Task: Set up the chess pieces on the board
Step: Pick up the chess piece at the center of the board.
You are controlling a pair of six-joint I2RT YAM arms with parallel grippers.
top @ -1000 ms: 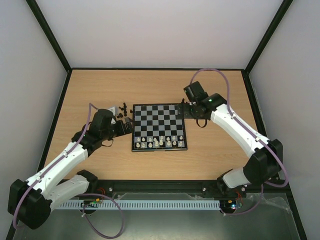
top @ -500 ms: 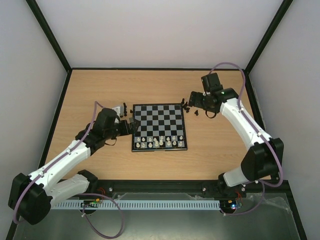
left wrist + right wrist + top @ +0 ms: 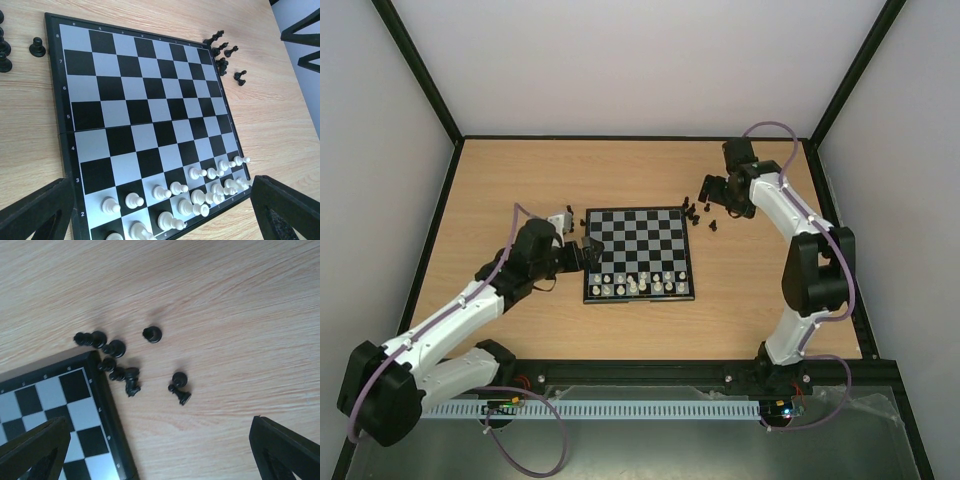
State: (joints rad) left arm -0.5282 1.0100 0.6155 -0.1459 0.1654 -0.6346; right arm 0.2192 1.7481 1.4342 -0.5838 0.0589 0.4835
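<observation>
a pale wooden table [image 3: 520, 180] fills the floor of the cell. a flat square chessboard [image 3: 639, 254] with black and grey-white checks and a thin black border lies at its middle. the black two-finger left gripper [image 3: 586, 250] hovers at the board's left edge, jaws spread wide, nothing between them. the black two-finger right gripper [image 3: 712, 197] hangs over bare wood just beyond the board's far right corner, also wide open and empty. tiny cream-white chess pieces [image 3: 190, 195] stand upright in the two nearest rows of the board. tiny black chess pieces [image 3: 117, 365] sit on the table in a loose cluster off the far right corner, some tipped over. a few more black pieces [image 3: 37, 46] stand off the far left corner.
</observation>
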